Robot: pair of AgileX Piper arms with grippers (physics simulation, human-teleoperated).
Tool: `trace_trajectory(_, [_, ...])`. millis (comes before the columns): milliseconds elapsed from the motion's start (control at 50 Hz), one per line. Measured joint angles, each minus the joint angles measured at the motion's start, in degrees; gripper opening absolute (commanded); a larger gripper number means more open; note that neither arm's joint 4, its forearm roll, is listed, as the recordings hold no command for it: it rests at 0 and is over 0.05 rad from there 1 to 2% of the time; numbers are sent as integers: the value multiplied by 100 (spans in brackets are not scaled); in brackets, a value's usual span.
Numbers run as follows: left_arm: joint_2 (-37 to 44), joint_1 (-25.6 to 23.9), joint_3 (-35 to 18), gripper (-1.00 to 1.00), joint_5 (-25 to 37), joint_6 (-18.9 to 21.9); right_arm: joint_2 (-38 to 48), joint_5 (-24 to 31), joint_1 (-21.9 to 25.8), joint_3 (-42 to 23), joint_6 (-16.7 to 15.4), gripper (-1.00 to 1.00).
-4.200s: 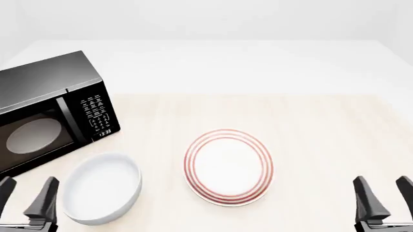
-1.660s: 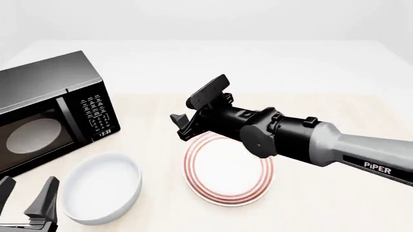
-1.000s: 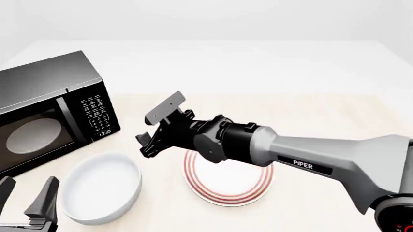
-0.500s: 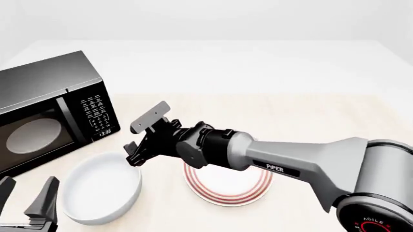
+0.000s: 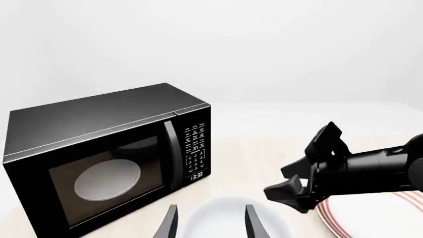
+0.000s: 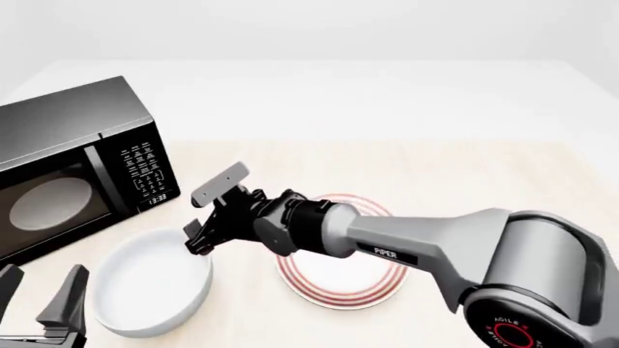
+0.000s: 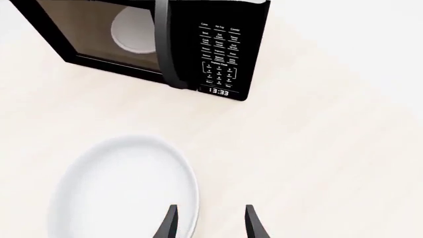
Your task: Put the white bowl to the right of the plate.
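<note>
One white bowl (image 6: 153, 283) sits on the counter (image 6: 483, 188) at the near left, well to the left of the plate (image 6: 338, 279), so it is on the wrong side and has not been lifted. The step in hand looks like the approach for a grasp. The right pincer (image 6: 214, 217) reaches across over the plate and hangs at the bowl's far right rim. Its jaws are parted and hold nothing; in the right wrist view the fingertips (image 7: 170, 223) straddle that rim edge, one over the bowl's inside and one over bare counter.

Next, I judge, the pincer needs to come down so the rim sits between the jaws, close firmly on the thin glossy wall, lift the bowl high enough to clear the plate, and carry it over to the open counter on the plate's right.

Nearby, the left pincer (image 6: 39, 308) rests at the near left corner just beside the bowl, jaws open and empty, and could be brushed if the bowl swings as it rises. A black microwave (image 6: 77, 167) stands at the far left, close to the bowl's far side, which leaves little room there. The plate lies straight across the carry path.
</note>
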Motion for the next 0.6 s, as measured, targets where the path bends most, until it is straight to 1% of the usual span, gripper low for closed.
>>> trace_trajectory(340, [0, 0, 0, 100, 0, 0, 336, 61, 145, -259, 157, 100])
trace_trajectory(600, [0, 0, 0, 100, 0, 0, 518, 15, 187, -297, 325, 100])
